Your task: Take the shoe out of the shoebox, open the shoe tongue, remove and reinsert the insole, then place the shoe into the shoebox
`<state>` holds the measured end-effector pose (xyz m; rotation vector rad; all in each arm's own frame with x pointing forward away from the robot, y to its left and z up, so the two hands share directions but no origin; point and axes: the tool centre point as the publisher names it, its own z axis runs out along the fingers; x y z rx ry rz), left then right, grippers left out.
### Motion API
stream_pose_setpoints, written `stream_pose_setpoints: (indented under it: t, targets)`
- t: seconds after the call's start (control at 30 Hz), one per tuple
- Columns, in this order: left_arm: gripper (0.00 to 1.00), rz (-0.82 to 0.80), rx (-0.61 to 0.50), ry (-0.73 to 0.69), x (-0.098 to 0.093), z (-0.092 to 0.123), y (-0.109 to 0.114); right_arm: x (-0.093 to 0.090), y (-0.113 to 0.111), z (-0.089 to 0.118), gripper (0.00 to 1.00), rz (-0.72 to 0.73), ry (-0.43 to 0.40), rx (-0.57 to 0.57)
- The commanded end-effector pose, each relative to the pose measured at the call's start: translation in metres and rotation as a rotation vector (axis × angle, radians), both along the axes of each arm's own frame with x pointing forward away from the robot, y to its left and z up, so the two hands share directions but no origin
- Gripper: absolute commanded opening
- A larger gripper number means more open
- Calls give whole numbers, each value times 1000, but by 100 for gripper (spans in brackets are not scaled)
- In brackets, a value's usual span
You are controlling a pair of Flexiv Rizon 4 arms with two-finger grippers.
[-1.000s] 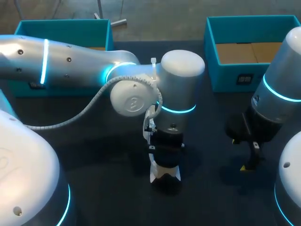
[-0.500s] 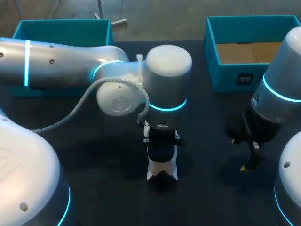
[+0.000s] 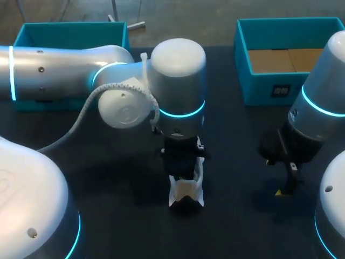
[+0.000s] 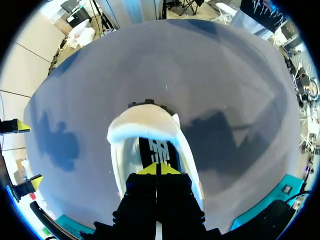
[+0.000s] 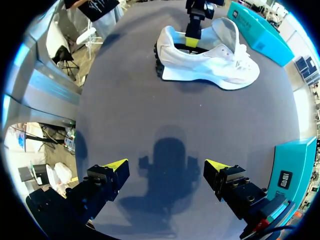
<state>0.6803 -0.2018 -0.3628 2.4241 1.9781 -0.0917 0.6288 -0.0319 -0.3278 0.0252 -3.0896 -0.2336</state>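
Saw two teal boxes along the far side of the table: the left shoebox partly hidden behind the left arm, the right shoebox in plain view with a brown floor. Found the white shoe outside both, standing upright on the dark table near the middle, well apart from either box. From the head camera, saw only its near end, the rest covered by the left arm's wrist.

Against a second earlier, noted the left arm's big joint drawn back toward the left shoebox and more of the shoe uncovered. Noted the shoe itself slightly shifted and the right arm as before.

Saw the left arm bent over and pointing straight down. Found the left gripper down in the shoe's opening above the dark insole, yellow tips pressed together. Could not tell whether pinching anything thin. Saw the right gripper hanging low over bare table beside the shoe, fingers spread wide, holding nothing.
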Motion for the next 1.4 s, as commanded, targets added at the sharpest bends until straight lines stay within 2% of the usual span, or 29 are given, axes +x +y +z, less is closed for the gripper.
stream_pose_setpoints:
  t: [0.03, 0.37, 0.6, 0.9, 0.97, 1.07, 1.1, 1.23, 1.4]
  targets:
    - [0, -8, 18, -12, 6, -1, -7, -1, 0, -1, 100, -1, -2, -1]
    - [0, -16, 36, -61, 6, -4, -11, -1, 0, -1, 100, -1, -2, -1]
    - [0, 43, 43, -95, 9, -5, 0, -1, 0, -1, 100, -1, -2, -1]
    - [6, 90, 43, -124, 16, -4, 6, -1, 0, -1, 100, -1, -2, -1]
    - [22, 88, 42, -126, 16, -3, 6, -1, 0, -1, 100, -1, -2, -1]
    - [35, 87, 41, -129, 17, -2, 7, -1, 0, -1, 100, -1, -2, -1]
    - [44, 86, 41, -132, 17, -1, 8, -1, 0, -1, 100, -1, -2, -1]
    - [55, 82, 45, -134, 15, 0, 10, -1, 0, -1, 100, -1, -2, -1]
    - [88, 95, 33, -122, 14, 0, 15, -1, 0, -1, 100, -1, -2, -1]
